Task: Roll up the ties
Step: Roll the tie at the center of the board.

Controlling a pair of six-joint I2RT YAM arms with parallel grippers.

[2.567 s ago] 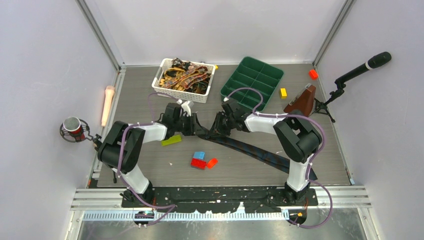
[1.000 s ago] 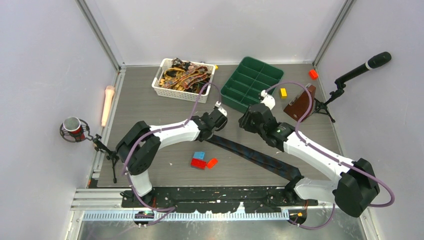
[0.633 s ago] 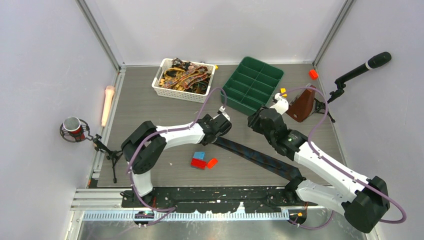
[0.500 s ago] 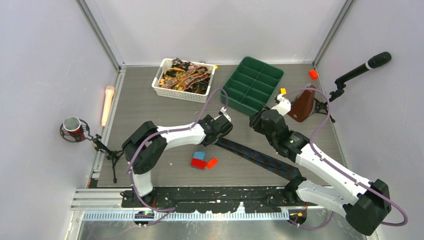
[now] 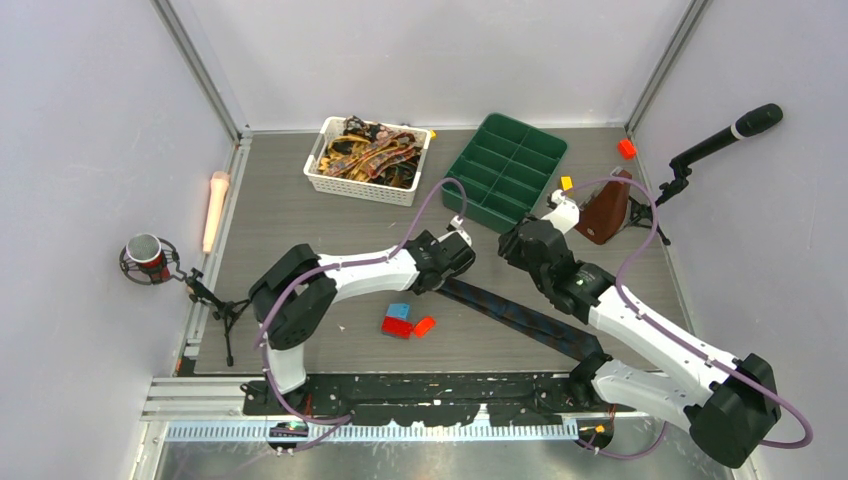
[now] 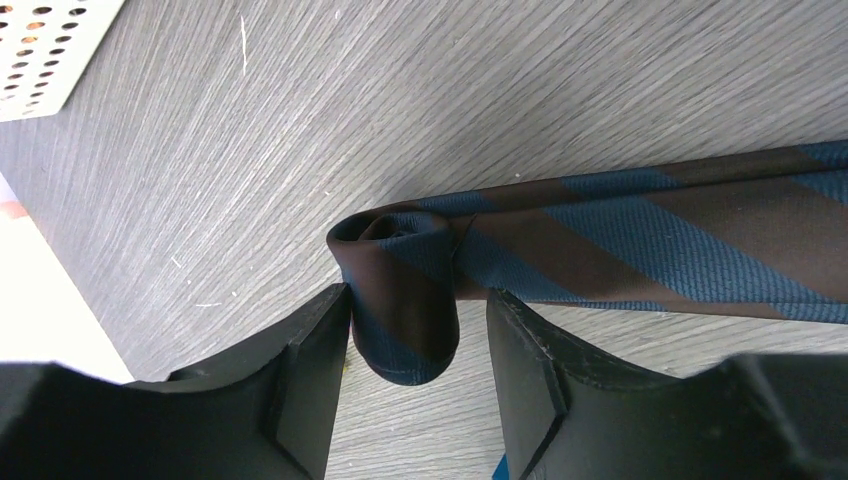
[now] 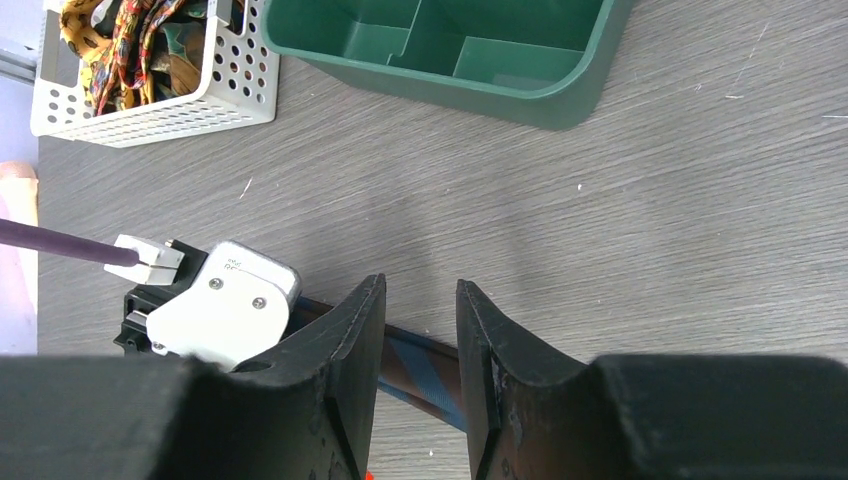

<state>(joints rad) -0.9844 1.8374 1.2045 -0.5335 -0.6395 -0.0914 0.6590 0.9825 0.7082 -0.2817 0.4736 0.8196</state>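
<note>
A brown tie (image 5: 520,318) with blue diagonal stripes lies flat across the table, running toward the right arm's base. Its near end is wound into a small roll (image 6: 400,290). My left gripper (image 6: 418,297) (image 5: 442,280) stands open around that roll: the left finger (image 6: 320,350) touches it, while the right finger (image 6: 520,360) stands apart from it. My right gripper (image 7: 420,284) (image 5: 512,240) hovers open above the tie's flat part (image 7: 425,368), with nothing between its fingers. More patterned ties (image 5: 370,155) fill the white basket (image 5: 352,190).
A green compartment tray (image 5: 505,165) sits behind the grippers. Blue and red bricks (image 5: 400,318) lie just in front of the left gripper. A brown object (image 5: 600,210), small yellow (image 5: 566,183) and red (image 5: 626,148) bricks and a microphone (image 5: 720,140) are at the right.
My left gripper has stayed at the tie's roll and its jaws have opened wider around it. The right arm swung out to the right, then stayed still.
</note>
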